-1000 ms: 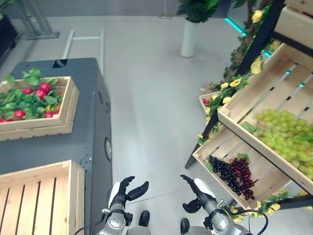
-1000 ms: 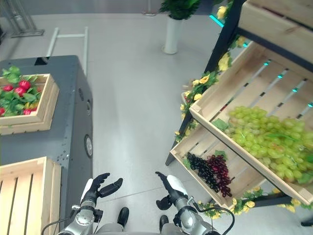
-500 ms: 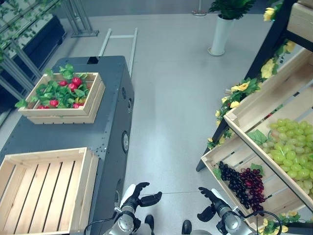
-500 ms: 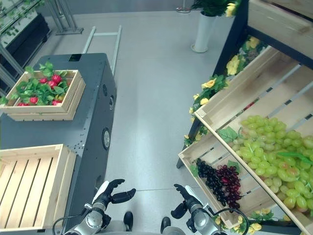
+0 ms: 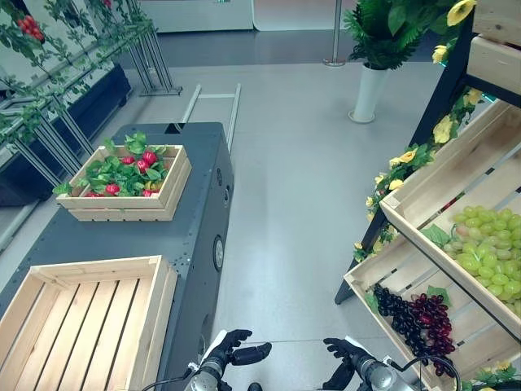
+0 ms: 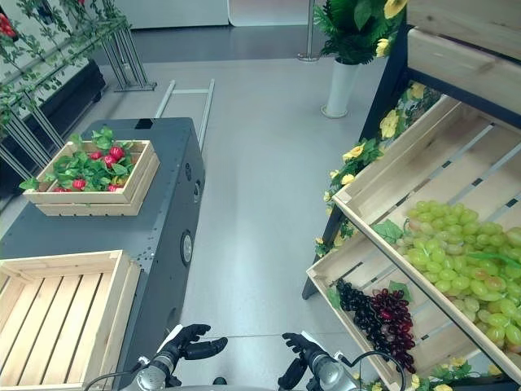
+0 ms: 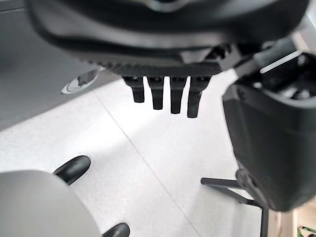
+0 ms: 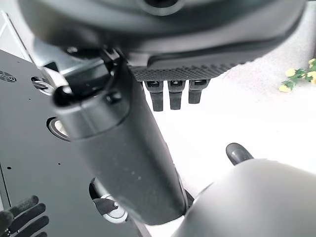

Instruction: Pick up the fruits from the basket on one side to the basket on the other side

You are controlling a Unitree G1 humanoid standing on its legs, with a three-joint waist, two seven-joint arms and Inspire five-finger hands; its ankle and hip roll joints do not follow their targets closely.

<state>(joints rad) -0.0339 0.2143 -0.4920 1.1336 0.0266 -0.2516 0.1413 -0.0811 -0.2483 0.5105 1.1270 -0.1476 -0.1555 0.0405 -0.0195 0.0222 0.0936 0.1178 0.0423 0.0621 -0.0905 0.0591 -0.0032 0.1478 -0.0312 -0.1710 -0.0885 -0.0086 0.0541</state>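
Both robot hands, left robot hand (image 5: 236, 352) and right robot hand (image 5: 348, 360), hang released and empty beside the dark worktop (image 5: 146, 236), where red fruits (image 5: 130, 167) fill the far crate (image 5: 167, 191) beyond an empty crate (image 5: 146, 309).

Floor (image 5: 293, 163): pale grey, smooth, with thin seams.
Surface (image 5: 122, 236): dark grey cabinet on the left, round fittings on its side.
Shelf (image 5: 440, 122): black-framed rack on the right, trimmed with yellow flowers (image 5: 391, 167).
Potted plant (image 5: 376, 41): leafy, in a tall white pot, far back.
Railing (image 5: 73, 90): metal bars with vines, far left.
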